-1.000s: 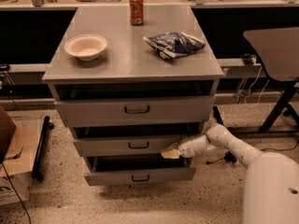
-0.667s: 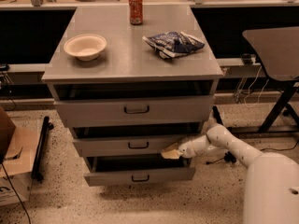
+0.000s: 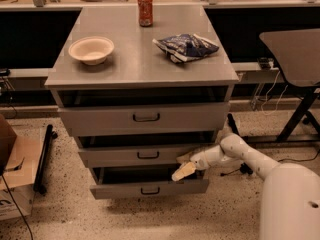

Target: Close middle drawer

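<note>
Middle drawer [image 3: 110, 157]: second of three in the grey cabinet [image 3: 140, 69], pulled out a little, dark gap showing above its low front, small dark handle at centre.
Gripper [image 3: 184, 171]: at the right end of the middle drawer's front, just below its lower edge, pale tip against the cabinet; fully open, nothing seen held.
Arm [image 3: 235, 151]: white, reaching in from the right, bent at the elbow, low near the floor.
Top drawer [image 3: 100, 120]: taller front, slightly open, directly above.
Bottom drawer [image 3: 115, 190]: pulled out further than the middle one, its front just beneath the gripper.
Cabinet top: bowl [image 3: 91, 49] at left, red can [image 3: 145, 9] at the back, blue snack bag [image 3: 186, 46] at right, all well apart from the drawers.
Left of cabinet: cardboard box [image 3: 12, 184] on the floor, black bar [image 3: 45, 154] lying beside it.
Right of cabinet: grey table [image 3: 295, 49] on black legs, cables under it.
In front of the middle drawer: only the gripper and arm.
</note>
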